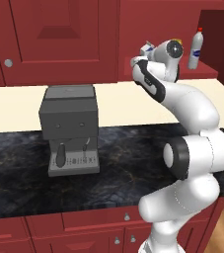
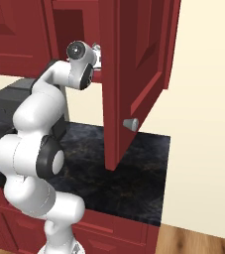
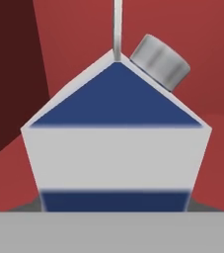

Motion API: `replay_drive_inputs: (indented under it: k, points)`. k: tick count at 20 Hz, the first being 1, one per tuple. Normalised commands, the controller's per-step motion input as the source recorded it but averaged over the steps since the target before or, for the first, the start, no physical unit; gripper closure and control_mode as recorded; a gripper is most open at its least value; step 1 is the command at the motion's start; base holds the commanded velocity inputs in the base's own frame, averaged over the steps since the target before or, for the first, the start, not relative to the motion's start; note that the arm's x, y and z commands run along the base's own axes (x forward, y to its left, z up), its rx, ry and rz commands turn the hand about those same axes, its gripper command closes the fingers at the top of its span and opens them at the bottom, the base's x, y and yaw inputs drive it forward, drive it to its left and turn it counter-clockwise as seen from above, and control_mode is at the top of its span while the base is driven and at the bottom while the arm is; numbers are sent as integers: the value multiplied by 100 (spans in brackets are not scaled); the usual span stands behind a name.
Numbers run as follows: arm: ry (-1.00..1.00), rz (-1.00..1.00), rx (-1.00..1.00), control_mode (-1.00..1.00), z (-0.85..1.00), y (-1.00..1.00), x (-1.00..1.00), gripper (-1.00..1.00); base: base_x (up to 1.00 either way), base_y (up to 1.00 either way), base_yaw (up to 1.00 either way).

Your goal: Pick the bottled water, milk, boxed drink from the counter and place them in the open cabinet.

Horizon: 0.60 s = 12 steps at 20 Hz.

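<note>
Red open cabinet point(image 1: 202, 74): bottled water point(image 1: 196, 48) on shelf; tool point(image 1: 144, 52) gripping milk point(image 3: 116, 143) nearby; coffee machine point(image 1: 70, 128) below.

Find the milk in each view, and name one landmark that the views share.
Left base view: milk right of centre near the top, at the arm's end, inside the cabinet.
Right base view: top centre, mostly hidden behind the arm's end, by the cabinet door.
Hand view: centre, close up, against the cabinet's red inside.
Shared landmark: the cabinet.
</note>
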Motion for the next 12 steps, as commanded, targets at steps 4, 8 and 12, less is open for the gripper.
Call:
replay_drive_inputs:
  k: [4, 8, 12]
  points:
    - [0, 0, 0, -100, 0, 0, 0, -100, 0, 0, 0]
    - [0, 0, 0, -100, 2, 0, -3, -100, 0, 0, 0]
    - [-3, 0, 0, -100, 12, 0, -14, -100, 0, 0, 0]
